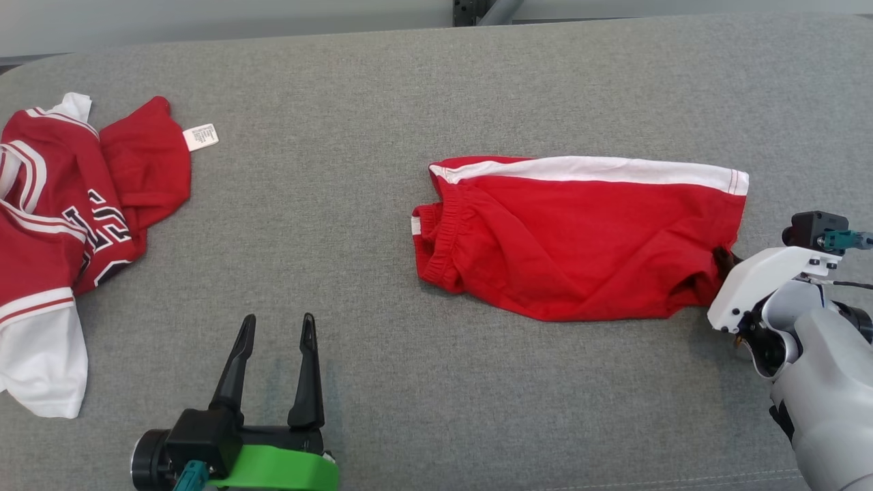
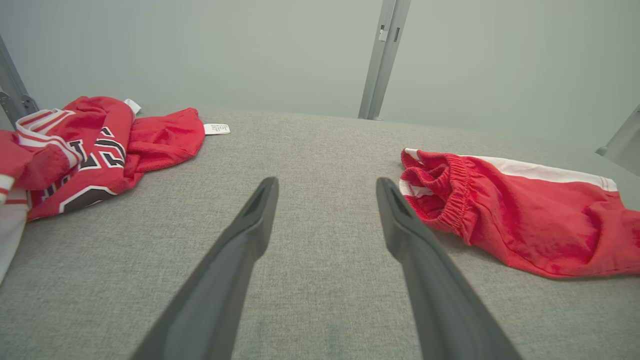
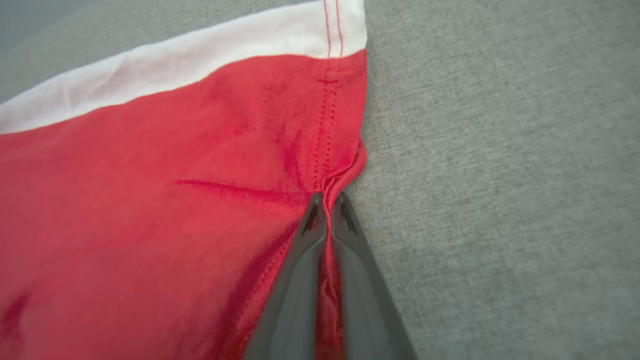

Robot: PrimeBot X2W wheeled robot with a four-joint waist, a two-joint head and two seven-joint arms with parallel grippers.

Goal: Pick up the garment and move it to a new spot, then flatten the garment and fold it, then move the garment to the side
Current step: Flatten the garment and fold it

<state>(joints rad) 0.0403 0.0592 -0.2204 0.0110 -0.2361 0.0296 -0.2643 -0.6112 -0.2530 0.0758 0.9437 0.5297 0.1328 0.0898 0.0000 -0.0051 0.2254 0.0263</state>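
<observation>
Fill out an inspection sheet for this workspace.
Surface: grey fabric tabletop, no stains seen.
Job's things: red shorts with a white stripe, lying mostly flat, waistband bunched.
Clutter: red-and-white jersey, crumpled at the robot's left.
Grippers: left gripper open over bare fabric; right gripper shut on the shorts' hem.
Cables: thin black cable at the right wrist.
Surroundings: pale wall, metal post behind the table.

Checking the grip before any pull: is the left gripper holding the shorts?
No: the left gripper stands open over the grey table, well apart from the shorts.
</observation>
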